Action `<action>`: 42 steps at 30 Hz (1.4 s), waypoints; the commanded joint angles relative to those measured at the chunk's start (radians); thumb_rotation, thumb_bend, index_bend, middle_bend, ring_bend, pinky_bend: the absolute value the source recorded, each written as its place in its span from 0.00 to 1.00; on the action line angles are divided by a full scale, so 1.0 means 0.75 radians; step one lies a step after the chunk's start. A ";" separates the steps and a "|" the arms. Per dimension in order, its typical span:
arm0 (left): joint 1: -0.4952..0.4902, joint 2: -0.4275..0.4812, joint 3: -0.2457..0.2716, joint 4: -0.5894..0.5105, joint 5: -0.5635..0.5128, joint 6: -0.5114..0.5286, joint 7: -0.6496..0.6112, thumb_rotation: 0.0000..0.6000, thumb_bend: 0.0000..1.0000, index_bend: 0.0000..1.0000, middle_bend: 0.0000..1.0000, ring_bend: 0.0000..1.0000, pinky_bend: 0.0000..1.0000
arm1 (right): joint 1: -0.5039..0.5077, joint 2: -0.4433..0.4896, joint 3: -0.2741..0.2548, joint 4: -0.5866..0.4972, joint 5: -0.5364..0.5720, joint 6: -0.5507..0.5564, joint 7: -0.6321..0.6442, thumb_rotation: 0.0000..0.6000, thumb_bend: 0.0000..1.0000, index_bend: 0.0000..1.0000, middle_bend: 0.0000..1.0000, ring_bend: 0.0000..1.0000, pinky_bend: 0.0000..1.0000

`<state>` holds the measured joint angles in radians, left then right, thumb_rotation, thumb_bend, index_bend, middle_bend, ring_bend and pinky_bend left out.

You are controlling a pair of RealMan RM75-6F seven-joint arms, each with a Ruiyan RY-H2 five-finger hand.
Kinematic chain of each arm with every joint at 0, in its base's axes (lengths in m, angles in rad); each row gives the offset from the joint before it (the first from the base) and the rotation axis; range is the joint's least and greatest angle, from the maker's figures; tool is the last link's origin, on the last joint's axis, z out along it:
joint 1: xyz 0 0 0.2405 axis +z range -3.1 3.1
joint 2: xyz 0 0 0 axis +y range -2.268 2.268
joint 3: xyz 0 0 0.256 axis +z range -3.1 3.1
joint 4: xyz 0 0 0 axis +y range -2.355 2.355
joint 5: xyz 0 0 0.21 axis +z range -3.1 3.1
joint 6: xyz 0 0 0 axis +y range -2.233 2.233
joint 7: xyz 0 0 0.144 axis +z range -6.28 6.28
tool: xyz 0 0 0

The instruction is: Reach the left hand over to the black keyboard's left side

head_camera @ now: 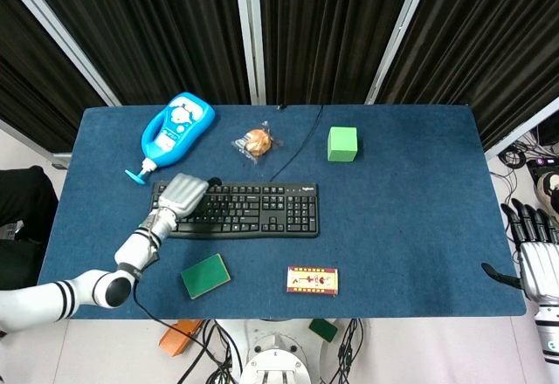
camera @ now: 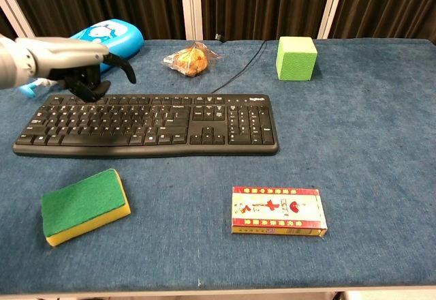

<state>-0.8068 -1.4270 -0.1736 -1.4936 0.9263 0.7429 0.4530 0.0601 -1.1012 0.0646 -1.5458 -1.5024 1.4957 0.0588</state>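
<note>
The black keyboard [head_camera: 253, 209] lies left of centre on the blue table [head_camera: 410, 209]; the chest view shows it too [camera: 170, 124]. My left hand [head_camera: 185, 194] hovers over its left end, above the top rows of keys. In the chest view the left hand [camera: 78, 65] has its fingers bent down toward the keys and its thumb out to the right, holding nothing. My right hand [head_camera: 534, 257] hangs off the table's right edge with fingers spread and empty.
A blue pump bottle [head_camera: 177, 126] lies just behind the left hand. A wrapped snack [head_camera: 256, 142] and a green cube [head_camera: 342, 143] sit behind the keyboard. A green sponge [head_camera: 205, 276] and a red card box [head_camera: 312, 280] lie in front.
</note>
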 commanded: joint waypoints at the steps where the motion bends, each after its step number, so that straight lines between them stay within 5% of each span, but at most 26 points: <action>1: -0.035 -0.031 0.020 0.039 -0.059 -0.018 0.029 1.00 0.70 0.24 0.98 0.95 0.92 | 0.000 -0.001 0.000 0.003 0.002 -0.002 0.002 1.00 0.19 0.00 0.03 0.00 0.00; 20: -0.117 -0.072 0.101 0.103 -0.212 -0.004 0.063 1.00 0.70 0.24 0.98 0.95 0.92 | -0.003 -0.003 0.003 0.003 0.011 -0.004 -0.004 1.00 0.19 0.00 0.03 0.00 0.00; 26: -0.054 0.025 0.057 -0.040 -0.084 0.206 0.000 1.00 0.68 0.24 0.96 0.93 0.91 | -0.005 0.001 0.005 0.002 0.010 0.002 0.000 1.00 0.19 0.00 0.03 0.00 0.00; 30: 0.063 0.097 0.049 -0.136 0.102 0.467 -0.081 1.00 0.58 0.24 0.81 0.79 0.89 | -0.008 0.001 0.006 0.009 0.012 0.004 0.011 1.00 0.19 0.00 0.03 0.00 0.00; 33: 0.174 0.124 0.079 -0.169 0.229 0.652 -0.149 1.00 0.46 0.24 0.66 0.64 0.70 | -0.012 -0.003 0.004 0.022 0.016 0.004 0.026 1.00 0.19 0.00 0.03 0.00 0.00; 37: 0.319 0.163 0.153 -0.180 0.340 0.814 -0.227 1.00 0.22 0.21 0.35 0.28 0.22 | -0.016 -0.010 0.002 0.040 0.017 0.004 0.048 1.00 0.19 0.00 0.03 0.00 0.00; 40: 0.435 0.171 0.214 -0.164 0.411 0.928 -0.292 1.00 0.13 0.18 0.22 0.09 0.06 | -0.020 -0.012 0.001 0.048 0.010 0.013 0.055 1.00 0.19 0.00 0.03 0.00 0.00; 42: 0.512 0.172 0.261 -0.142 0.452 0.992 -0.322 1.00 0.11 0.17 0.20 0.06 0.04 | -0.022 -0.015 0.001 0.051 0.006 0.020 0.058 1.00 0.19 0.00 0.03 0.00 0.00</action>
<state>-0.4969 -1.3137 -0.0305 -1.6085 1.2095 1.4236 0.2596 0.0443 -1.1117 0.0655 -1.5083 -1.4976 1.5105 0.1017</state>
